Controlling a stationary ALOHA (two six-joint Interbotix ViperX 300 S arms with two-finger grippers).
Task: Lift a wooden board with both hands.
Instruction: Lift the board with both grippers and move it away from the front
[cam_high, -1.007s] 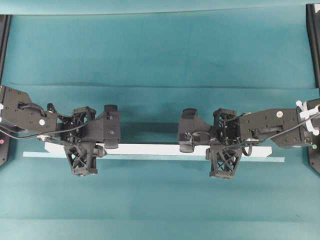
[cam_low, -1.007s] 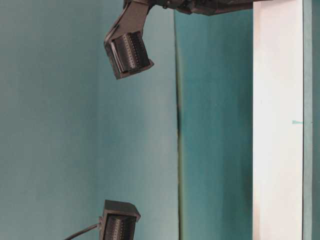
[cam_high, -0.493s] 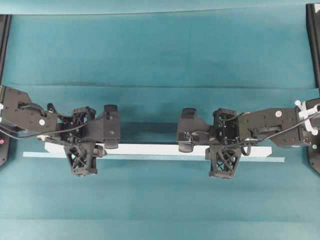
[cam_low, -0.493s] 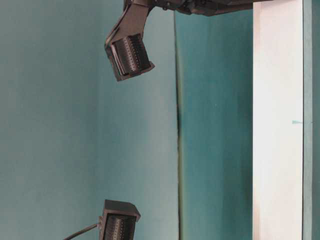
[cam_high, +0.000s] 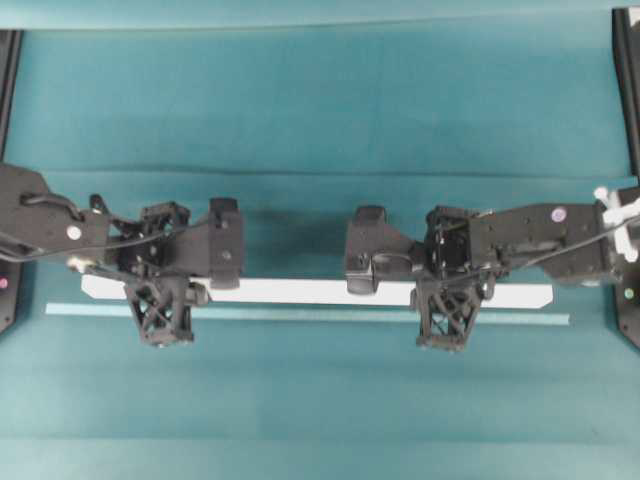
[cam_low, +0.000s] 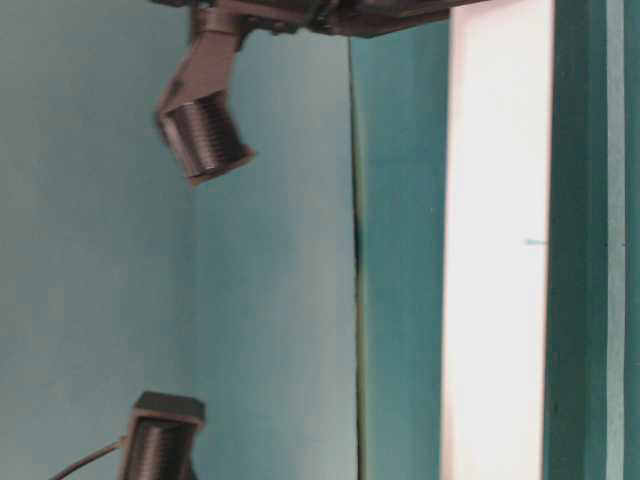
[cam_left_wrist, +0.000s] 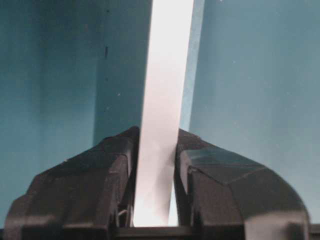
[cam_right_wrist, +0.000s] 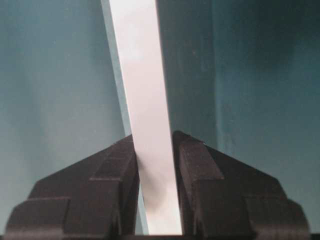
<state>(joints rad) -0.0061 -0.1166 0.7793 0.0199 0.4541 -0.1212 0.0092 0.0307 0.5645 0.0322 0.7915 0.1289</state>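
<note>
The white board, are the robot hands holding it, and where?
Yes. The wooden board is pinched across its width near both ends, by left gripper and right gripper.

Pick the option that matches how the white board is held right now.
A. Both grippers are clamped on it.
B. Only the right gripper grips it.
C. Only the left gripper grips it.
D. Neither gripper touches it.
A: each wrist view shows the board pinched between fingers, in the left gripper and the right gripper.

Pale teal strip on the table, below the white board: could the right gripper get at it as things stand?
Probably not: the right gripper is shut on the long white wooden board, as is the left gripper. The pale teal strip itself lies uncovered.
</note>
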